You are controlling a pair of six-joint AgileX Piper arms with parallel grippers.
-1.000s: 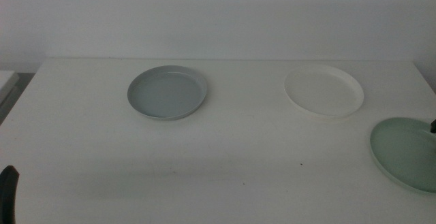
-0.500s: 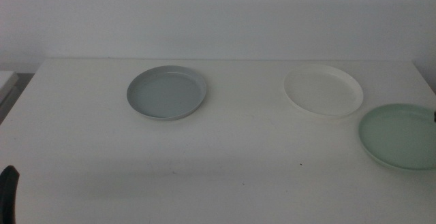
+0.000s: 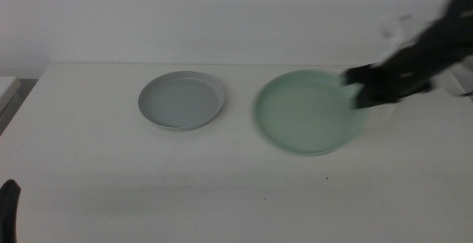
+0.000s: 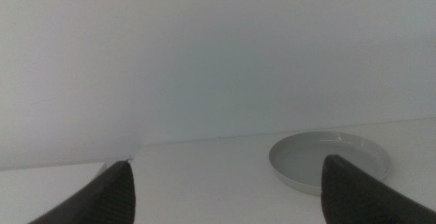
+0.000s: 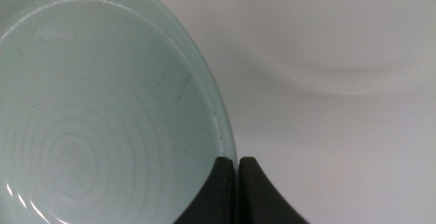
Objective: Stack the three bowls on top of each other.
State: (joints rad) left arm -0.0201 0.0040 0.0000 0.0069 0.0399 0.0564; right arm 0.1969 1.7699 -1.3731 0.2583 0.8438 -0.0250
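Bowls are not yet stacked, as we read it: the pale green bowl (image 3: 309, 111) hangs blurred above the table (image 3: 89, 162), pinched by its rim in our right gripper (image 3: 363, 88), whose jaws are pressed together on it. It overlaps most of the white bowl (image 3: 384, 114) near the far right corner. The grey bowl (image 3: 181, 100) sits alone toward the far edge, left of centre. Our left gripper (image 4: 225, 186) waits at the near left corner, jaws spread. All three look shallow, smooth and low-rimmed.
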